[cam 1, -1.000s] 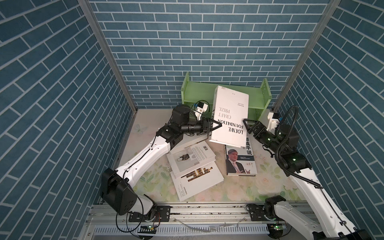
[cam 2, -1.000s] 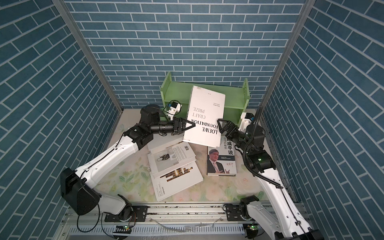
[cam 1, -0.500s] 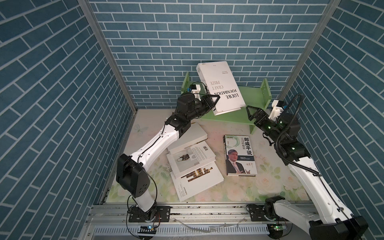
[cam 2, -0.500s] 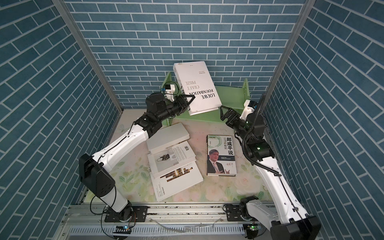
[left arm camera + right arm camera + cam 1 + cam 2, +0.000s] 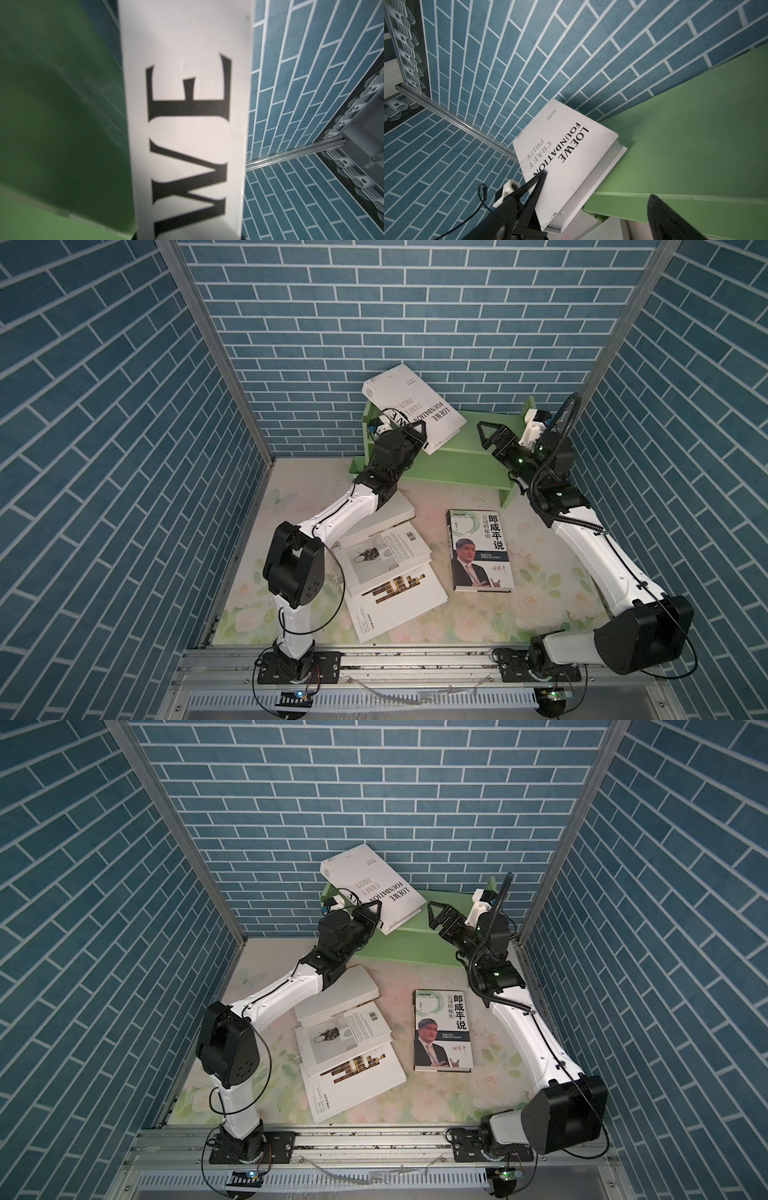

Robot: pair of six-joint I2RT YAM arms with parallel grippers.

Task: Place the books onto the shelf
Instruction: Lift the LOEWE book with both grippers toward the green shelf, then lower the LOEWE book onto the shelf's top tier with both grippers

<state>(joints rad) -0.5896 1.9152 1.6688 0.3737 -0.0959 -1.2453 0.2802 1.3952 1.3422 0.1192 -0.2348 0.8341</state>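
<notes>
While the left gripper (image 5: 415, 435) (image 5: 371, 915) squeezes the long spine edge of the LOEWE book (image 5: 415, 406) (image 5: 374, 882), the big white book hangs tilted over the shelf (image 5: 457, 460) (image 5: 411, 946). The green shelf stands at the 12 o'clock end of the table (image 5: 540, 601), against the brick wall (image 5: 374, 323). The book's low edge is right by the top board, but I cannot tell if it touches. Its high end points up the wall.

The right gripper (image 5: 492, 437) (image 5: 440, 915) hangs at 3 o'clock from the LOEWE book, near it but apart. Its fingers are spread wide and hold nothing.

On the table, the portrait book (image 5: 480, 549) (image 5: 442, 1029) lies flat at 6 o'clock from the shelf. At 9 o'clock from it lies a pile of white books (image 5: 386, 568) (image 5: 345, 1048), fanned out. One more white book (image 5: 395, 510) (image 5: 353, 986) lies partly under the left arm.

In the left wrist view, the LOEWE book's (image 5: 187, 124) black letters fill the middle, with the shelf (image 5: 52, 104) beside them.
</notes>
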